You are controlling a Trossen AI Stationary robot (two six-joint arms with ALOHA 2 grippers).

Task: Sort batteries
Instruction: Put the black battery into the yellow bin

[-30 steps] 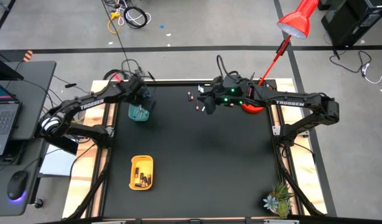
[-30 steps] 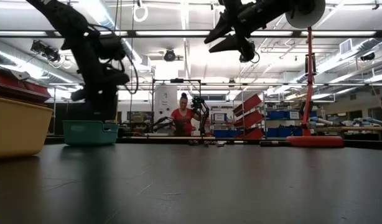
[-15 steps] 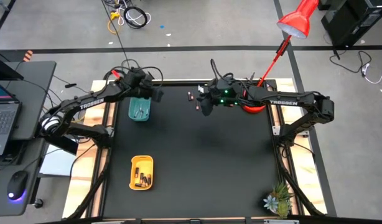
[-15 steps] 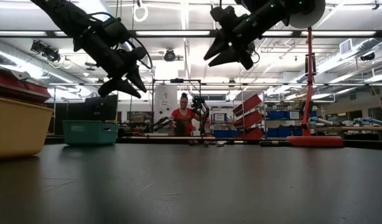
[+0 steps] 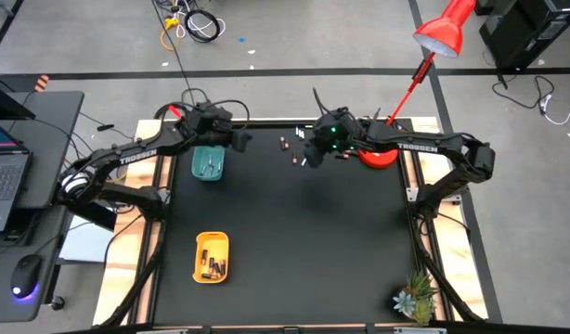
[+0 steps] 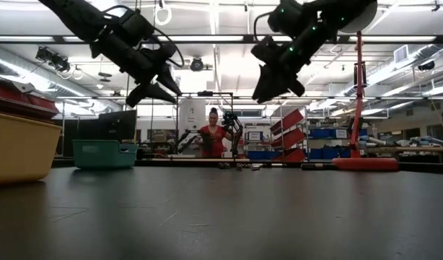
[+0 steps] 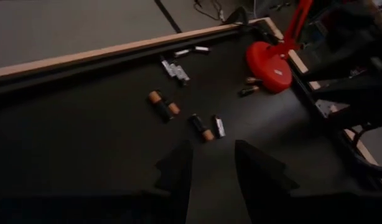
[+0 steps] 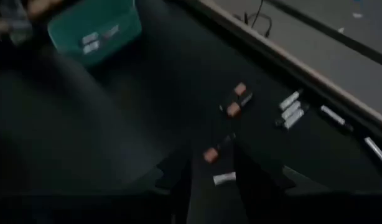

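Teal marks the tray (image 5: pixel 208 164) the left tool (image 5: pixel 239 140) has just come away from: a second ago it hung right over that tray, and now it sits lifted and swung inward, above bare bench (image 5: pixel 294 250) just beside the tray's inner edge, its fingers (image 7: pixel 178 171) apart with nothing between them. A few whitish batteries lie in the tray, so a drop-off there looks finished (a judgement from the empty tool, not something seen landing). Meanwhile the right tool (image 5: pixel 308 158) has turned and tipped downward over the loose batteries (image 5: pixel 287 145) scattered near the bench's far edge, between the tray and the red lamp base (image 5: pixel 378 157); its fingers (image 8: pixel 178 171) also stand apart and hold nothing, pointed at a dark battery with a copper end (image 8: pixel 214 149) and a small silver one (image 8: pixel 224 178). The yellow tray (image 5: pixel 211 256) near the front holds several darker cells. Roughly a dozen remain unsorted, so both arms seem to be heading in for fresh picks.
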